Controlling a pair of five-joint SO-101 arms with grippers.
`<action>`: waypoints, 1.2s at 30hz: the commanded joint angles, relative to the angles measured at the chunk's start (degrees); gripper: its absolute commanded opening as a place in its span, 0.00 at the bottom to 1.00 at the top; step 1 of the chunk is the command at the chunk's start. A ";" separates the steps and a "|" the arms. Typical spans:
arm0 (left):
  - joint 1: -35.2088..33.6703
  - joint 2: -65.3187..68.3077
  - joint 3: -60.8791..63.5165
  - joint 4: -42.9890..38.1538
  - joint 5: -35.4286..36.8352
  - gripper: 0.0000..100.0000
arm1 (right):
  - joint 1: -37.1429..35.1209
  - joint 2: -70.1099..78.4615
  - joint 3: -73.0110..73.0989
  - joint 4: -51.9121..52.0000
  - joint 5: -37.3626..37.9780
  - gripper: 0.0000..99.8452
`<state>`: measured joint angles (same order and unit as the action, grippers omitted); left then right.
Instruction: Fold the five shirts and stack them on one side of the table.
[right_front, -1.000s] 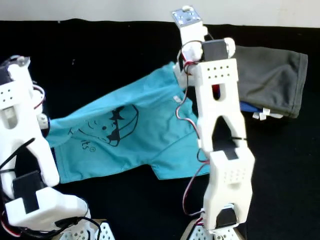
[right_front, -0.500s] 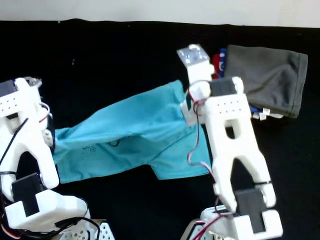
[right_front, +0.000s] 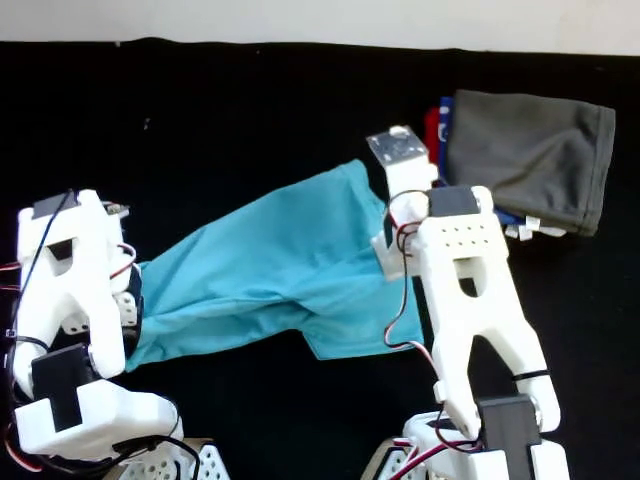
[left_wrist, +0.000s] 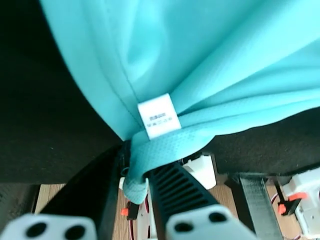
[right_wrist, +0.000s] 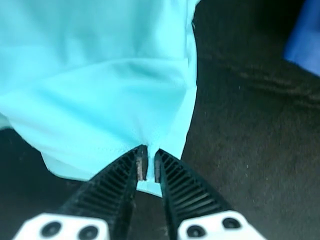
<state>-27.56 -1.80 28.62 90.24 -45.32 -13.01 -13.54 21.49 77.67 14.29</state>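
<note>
The teal shirt (right_front: 270, 260) stretches across the middle of the black desk (right_front: 200, 110), held at both ends. Toward the desk's left edge, the left gripper (left_wrist: 140, 167) is clamped on a bunched edge of the shirt just beside its white label (left_wrist: 159, 119). The right gripper (right_wrist: 148, 164) pinches the opposite edge tight. A folded grey shirt (right_front: 530, 160) lies at the far right corner.

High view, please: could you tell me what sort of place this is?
Probably a robotics lab bench for folding practice: a black-draped table, the left arm and right arm mounted at its near edge, a teal shirt held between them, a folded grey shirt set aside.
</note>
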 joint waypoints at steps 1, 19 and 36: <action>0.40 -2.68 0.22 -0.35 -1.32 0.01 | 2.07 -2.51 -0.04 2.33 1.41 0.01; -0.04 -2.77 -2.24 1.41 -1.32 0.06 | 2.24 -2.51 0.22 5.49 1.49 0.07; -4.88 -0.75 -25.98 2.90 0.79 0.02 | -5.41 -1.71 -11.82 -0.92 1.23 0.09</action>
<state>-34.77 -2.15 2.24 96.57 -45.32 -15.21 -13.54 11.82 82.15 15.25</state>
